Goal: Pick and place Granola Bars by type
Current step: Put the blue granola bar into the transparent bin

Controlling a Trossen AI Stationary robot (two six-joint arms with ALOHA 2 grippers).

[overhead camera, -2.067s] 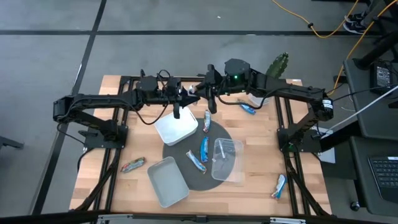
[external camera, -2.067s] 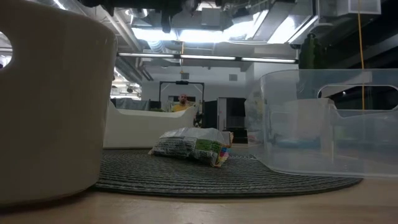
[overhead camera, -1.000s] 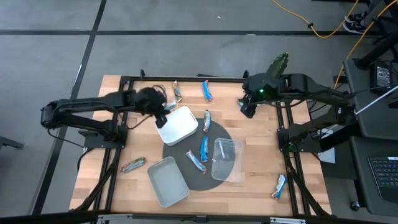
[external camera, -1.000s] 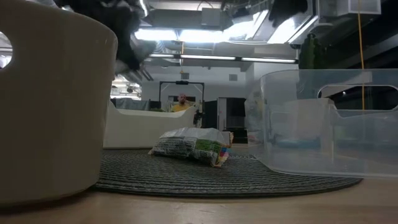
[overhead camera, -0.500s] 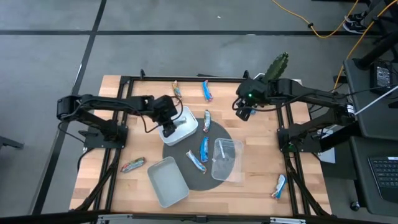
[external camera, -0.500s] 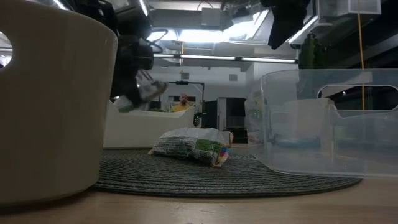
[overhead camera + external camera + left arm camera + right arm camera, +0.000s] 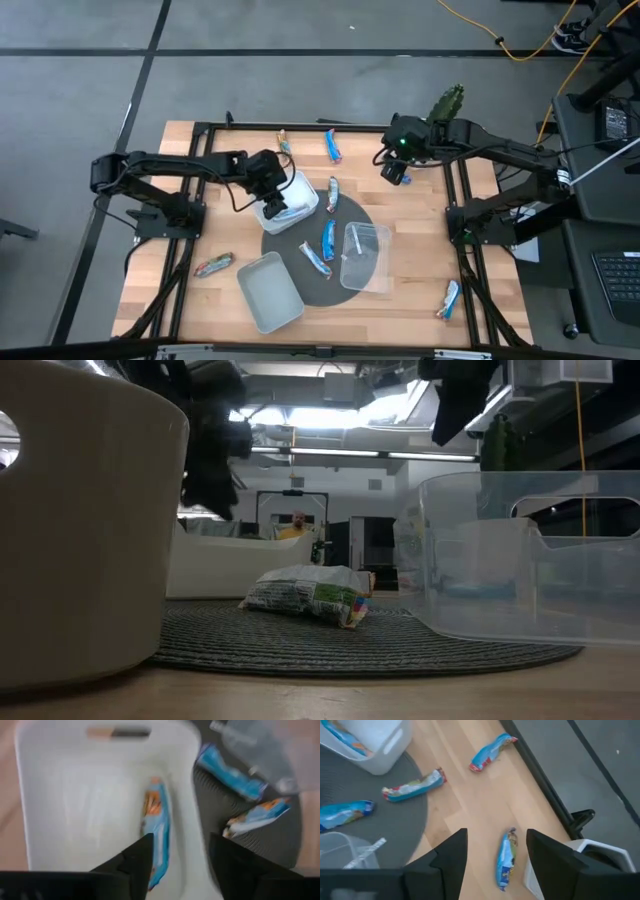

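My left gripper [image 7: 180,867] hangs open over the white tub [image 7: 298,195] at the table's middle left. A blue granola bar [image 7: 156,832] lies flat on the tub's floor, below and apart from the fingers. My right gripper [image 7: 495,865] stands open above another blue bar [image 7: 506,860] lying on the wood at the far right; its fingers are on either side of the bar and higher up. In the high view this gripper [image 7: 393,170] hides part of that bar. More blue bars [image 7: 327,238] lie on the dark round mat [image 7: 300,275].
A clear tub [image 7: 362,255] stands on the mat, and a second pale tub [image 7: 270,290] is near the front edge. Loose bars lie at the far edge [image 7: 333,145], front right [image 7: 447,298] and front left, the last red-brown [image 7: 213,265]. A plant [image 7: 447,103] stands at the far right.
My left gripper carried a blue bar from high up beyond the tub, where my two grippers met, to above the tub and let it go. The bar now lies on the tub's floor. My right gripper has come down a little over the bar at the far right.
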